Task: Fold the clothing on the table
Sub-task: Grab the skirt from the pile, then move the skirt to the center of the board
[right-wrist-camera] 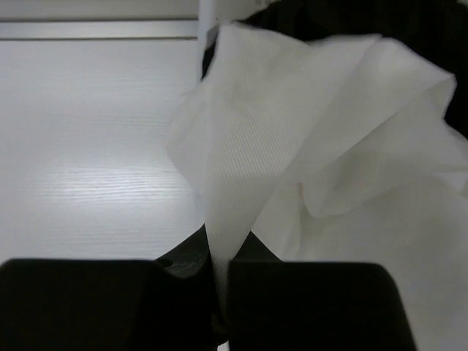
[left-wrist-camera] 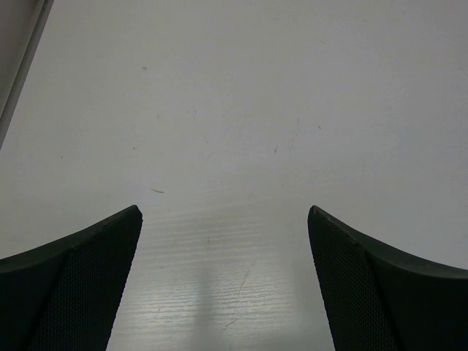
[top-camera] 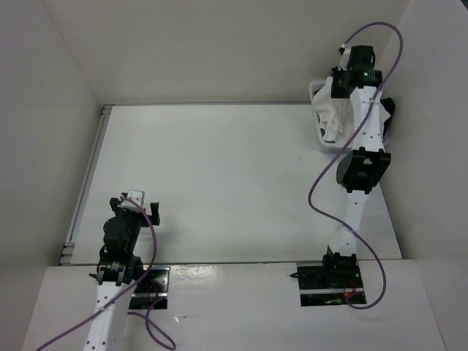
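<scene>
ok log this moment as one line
phase: grasp | right gripper: shut on clothing | left gripper: open, empty, over table | clothing: bunched, not yet folded

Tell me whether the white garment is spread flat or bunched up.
Bunched up: the clothing sits in loose crumpled folds, pinched in the shut right gripper, not laid flat on the table.

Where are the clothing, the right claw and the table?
clothing [right-wrist-camera: 322, 139], right wrist view, on its bunched white fabric.
right claw [right-wrist-camera: 221, 272], right wrist view, between the fingertips pinching the fabric.
table [top-camera: 219, 183], top view, bare middle.
</scene>
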Robot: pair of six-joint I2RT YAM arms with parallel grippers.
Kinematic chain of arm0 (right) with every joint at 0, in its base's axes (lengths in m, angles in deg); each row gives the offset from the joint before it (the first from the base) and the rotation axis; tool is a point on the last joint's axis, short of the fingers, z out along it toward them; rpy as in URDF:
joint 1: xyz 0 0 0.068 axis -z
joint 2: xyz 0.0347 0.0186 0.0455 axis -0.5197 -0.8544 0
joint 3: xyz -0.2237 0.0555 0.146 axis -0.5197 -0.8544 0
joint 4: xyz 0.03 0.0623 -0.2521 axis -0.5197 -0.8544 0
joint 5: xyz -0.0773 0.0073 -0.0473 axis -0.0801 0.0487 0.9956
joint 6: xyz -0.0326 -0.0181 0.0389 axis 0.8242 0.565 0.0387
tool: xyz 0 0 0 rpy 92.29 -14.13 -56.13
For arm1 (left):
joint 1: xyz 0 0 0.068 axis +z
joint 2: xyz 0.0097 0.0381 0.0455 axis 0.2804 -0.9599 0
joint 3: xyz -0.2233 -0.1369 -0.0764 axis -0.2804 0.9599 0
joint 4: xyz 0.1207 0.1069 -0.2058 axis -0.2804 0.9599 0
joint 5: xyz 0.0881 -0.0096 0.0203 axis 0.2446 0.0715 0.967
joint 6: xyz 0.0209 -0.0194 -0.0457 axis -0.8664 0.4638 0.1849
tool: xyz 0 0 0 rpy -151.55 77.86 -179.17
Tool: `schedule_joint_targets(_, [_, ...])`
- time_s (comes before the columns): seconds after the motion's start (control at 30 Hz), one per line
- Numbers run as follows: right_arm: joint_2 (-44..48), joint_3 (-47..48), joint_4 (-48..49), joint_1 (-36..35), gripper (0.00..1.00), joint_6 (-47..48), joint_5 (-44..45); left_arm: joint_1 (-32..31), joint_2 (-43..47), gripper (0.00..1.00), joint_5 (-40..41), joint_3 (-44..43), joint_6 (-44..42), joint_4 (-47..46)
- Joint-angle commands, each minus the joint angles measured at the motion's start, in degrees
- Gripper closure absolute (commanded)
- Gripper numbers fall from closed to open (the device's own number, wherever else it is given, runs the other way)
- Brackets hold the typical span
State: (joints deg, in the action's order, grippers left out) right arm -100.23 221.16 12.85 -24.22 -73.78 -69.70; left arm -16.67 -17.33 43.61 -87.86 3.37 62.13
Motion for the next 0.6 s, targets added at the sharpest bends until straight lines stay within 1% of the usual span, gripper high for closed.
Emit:
schedule_joint_targets(0.0, [18.25,3.59,0.13,-2.94,1.00,0.74,-3.86,0.38,7.98,0.00,-0.12,2.44,0.97,-2.76])
schedule_joint_targets(0.03, [21.01,1.85,1.00,-4.27,1.00,0.75,-3.86,0.38,7.98,0.00,-0.12,2.44,0.97,-2.76])
schedule_joint_targets(0.07, [26.25,1.05,1.79,-5.67,1.00,1.36,-3.33,0.38,7.98,0.00,-0.12,2.44,0.97,-2.76])
schedule_joint_targets(0.1, [28.66,-1.31,2.32,-8.91,1.00,1.89,-2.81,0.38,7.98,0.00,-0.12,2.44,0.97,-2.76])
schedule_joint_targets(0.17, [33.14,-4.13,2.94,-12.35,1.00,2.42,-2.28,0.38,7.98,0.00,-0.12,2.44,0.97,-2.76])
schedule_joint_targets(0.2, [36.90,-7.19,2.94,-14.11,1.00,2.94,-2.80,0.38,7.98,0.00,-0.12,2.44,0.97,-2.76])
schedule_joint_targets(0.23, [38.59,-8.61,2.94,-16.39,1.00,2.95,-3.85,0.38,7.98,0.00,-0.12,2.44,0.97,-2.76])
schedule_joint_targets(0.27, [40.00,-9.67,2.94,-16.41,1.00,3.56,-7.86,0.38,7.98,0.00,-0.12,2.44,0.97,-2.76])
schedule_joint_targets(0.33, [43.07,-12.74,2.33,-16.41,0.99,4.26,-9.13,0.38,7.98,0.00,-0.12,2.44,0.97,-2.76])
schedule_joint_targets(0.37, [43.88,-14.41,2.33,-16.41,0.95,4.88,-9.65,0.38,7.98,0.00,-0.12,2.44,0.97,-2.76])
schedule_joint_targets(0.4, [44.41,-17.73,1.46,-16.41,0.74,5.49,-9.66,0.38,7.98,0.00,-0.12,2.44,0.97,-2.76])
schedule_joint_targets(0.43, [45.72,-19.85,1.45,-16.41,0.44,6.11,-8.35,0.38,7.98,0.00,-0.12,2.44,0.97,-2.76])
schedule_joint_targets(0.47, [46.77,-22.57,2.06,-17.80,0.24,6.11,-6.86,0.38,7.98,0.00,-0.12,2.44,0.97,-2.76])
schedule_joint_targets(0.5, [48.18,-29.91,3.37,-18.34,0.02,6.63,-5.19,0.38,7.98,0.00,-0.12,2.44,0.97,-2.76])
schedule_joint_targets(0.53, [51.67,-34.16,5.21,-19.47,0.01,7.25,-1.78,0.38,7.98,0.00,-0.12,2.44,0.97,-2.76])
schedule_joint_targets(0.57, [53.62,-42.12,9.06,-20.09,0.01,7.25,0.69,0.38,7.98,0.00,-0.12,2.44,0.97,-2.76])
